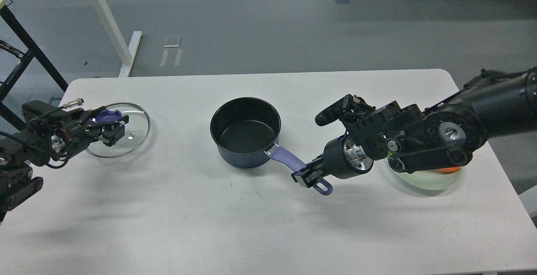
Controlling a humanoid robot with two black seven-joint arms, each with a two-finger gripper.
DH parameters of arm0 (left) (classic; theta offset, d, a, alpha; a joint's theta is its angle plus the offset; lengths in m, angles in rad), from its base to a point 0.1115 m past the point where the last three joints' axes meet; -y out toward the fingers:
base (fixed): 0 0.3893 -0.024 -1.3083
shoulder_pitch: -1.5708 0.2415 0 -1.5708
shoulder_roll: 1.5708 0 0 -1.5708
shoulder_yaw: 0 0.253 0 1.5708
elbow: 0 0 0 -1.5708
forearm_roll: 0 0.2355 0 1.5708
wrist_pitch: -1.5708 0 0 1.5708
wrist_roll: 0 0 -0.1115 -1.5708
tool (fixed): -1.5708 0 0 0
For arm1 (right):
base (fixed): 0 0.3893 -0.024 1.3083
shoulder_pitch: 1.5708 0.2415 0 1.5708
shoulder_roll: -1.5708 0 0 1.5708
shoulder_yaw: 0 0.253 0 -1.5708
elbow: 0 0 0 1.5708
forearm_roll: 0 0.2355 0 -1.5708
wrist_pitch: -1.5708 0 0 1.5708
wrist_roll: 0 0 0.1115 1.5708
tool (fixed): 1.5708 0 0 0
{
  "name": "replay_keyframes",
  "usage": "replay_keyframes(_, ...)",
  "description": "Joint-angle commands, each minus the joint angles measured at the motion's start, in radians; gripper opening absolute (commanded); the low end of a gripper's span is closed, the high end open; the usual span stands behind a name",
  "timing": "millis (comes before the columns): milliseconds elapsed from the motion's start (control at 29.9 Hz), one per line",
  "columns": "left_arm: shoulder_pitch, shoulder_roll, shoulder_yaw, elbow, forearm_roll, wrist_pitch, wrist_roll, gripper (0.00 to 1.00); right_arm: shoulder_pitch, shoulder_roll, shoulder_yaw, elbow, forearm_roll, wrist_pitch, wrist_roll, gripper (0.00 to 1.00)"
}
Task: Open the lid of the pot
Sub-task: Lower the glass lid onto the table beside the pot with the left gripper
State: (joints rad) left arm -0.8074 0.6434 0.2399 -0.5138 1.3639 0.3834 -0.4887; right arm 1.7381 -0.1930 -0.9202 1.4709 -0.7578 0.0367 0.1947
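Note:
The dark-blue pot (245, 134) stands uncovered in the middle of the table, its black inside showing. Its lavender handle (285, 157) points to the front right. My right gripper (308, 175) is closed on the handle near its holed end. The glass lid (138, 120) lies flat on the table at the left, well apart from the pot. My left gripper (112, 123) is over the lid, with its jaws apart on either side of the lavender knob (110, 115), which they partly hide.
A pale green glass plate (436, 181) with a carrot (451, 169) sits at the right, mostly hidden under my right arm. The white table (251, 224) ends at a far edge behind the pot. A white desk leg and a black frame stand on the floor at the far left.

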Motion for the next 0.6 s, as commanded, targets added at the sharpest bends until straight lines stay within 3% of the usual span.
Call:
replay_keyframes(0, 0.004, 0.001, 0.009, 0.004, 0.004, 0.002, 0.0, 0.99, 0.0, 0.001, 0.001, 0.0, 0.002, 0.0, 0.0, 0.29)
replay_keyframes(134, 0.002, -0.004, 0.016, 0.015, 0.003, 0.006, 0.0, 0.98, 0.0, 0.0, 0.001, 0.0, 0.002, 0.0, 0.0, 0.29)
replay_keyframes(234, 0.002, -0.005, 0.031, 0.021, 0.006, 0.02, 0.0, 0.92, 0.001, 0.0, 0.001, 0.0, 0.002, 0.0, 0.0, 0.29)
replay_keyframes(434, 0.0, -0.004, 0.093, 0.043, 0.004, 0.031, 0.0, 0.51, 0.001, 0.001, 0.001, 0.0, 0.002, 0.0, 0.0, 0.29)
replay_keyframes(568, 0.001, -0.004, 0.094, 0.049, 0.006, 0.031, 0.0, 0.45, 0.001, 0.003, 0.001, 0.0, 0.002, 0.0, 0.0, 0.29)
